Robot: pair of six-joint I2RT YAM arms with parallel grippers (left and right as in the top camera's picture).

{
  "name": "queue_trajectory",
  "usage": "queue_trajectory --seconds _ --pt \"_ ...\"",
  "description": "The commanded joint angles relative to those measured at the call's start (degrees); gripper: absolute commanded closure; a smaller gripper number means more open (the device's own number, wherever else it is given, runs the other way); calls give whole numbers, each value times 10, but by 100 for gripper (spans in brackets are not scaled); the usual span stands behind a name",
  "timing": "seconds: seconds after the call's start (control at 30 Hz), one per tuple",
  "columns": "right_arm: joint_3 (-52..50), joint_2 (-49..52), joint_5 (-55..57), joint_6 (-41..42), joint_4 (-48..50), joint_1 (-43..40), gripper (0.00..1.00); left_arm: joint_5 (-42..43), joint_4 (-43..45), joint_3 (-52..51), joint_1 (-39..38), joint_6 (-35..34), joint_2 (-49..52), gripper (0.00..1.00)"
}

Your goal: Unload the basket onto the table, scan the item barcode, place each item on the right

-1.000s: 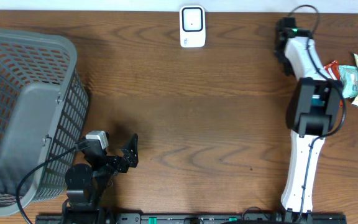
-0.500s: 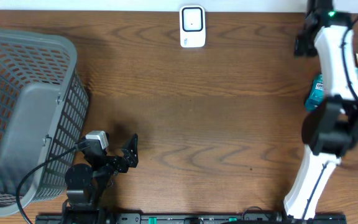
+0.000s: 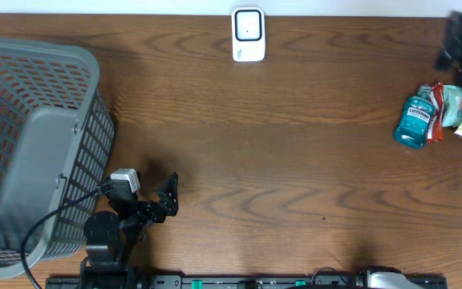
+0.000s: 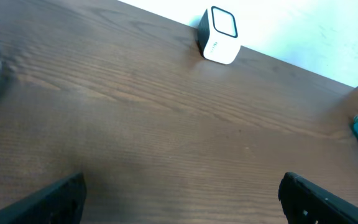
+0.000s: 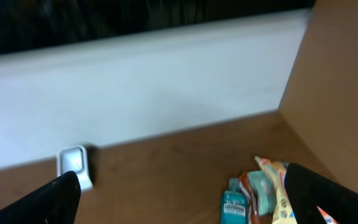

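While both grippers stand wide open and empty, the right gripper [image 5: 185,196] hangs above the teal bottle [image 5: 232,206]; the white scanner [image 5: 76,165] sits to its left; the left gripper [image 4: 182,196] faces that scanner from well apart.

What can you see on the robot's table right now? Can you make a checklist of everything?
Surface: brown wooden table, bare in the middle.
Job's things: white scanner at the far edge; blue bottle lying at the right side, touching the snack packets.
Clutter: grey basket at the left; nothing seen inside it.
Grippers: left gripper open, holding nothing; right gripper open, holding nothing, up above the packets.
Cables: black cable running from the left arm's base past the basket.
Surroundings: pale wall behind the table.
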Motion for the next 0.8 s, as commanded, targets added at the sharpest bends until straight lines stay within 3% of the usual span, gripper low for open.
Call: queue_trajectory --seconds 0.0,0.47,0.77 --pt "-4 -74 -10 7 -3 2 1 5 0 2 3 -1 -2 2" --pt "-4 -343 -7 6 -17 2 1 5 0 2 3 -1 -2 2" --pt "-22 -481 8 5 -176 -4 1 5 0 2 3 -1 -2 2"
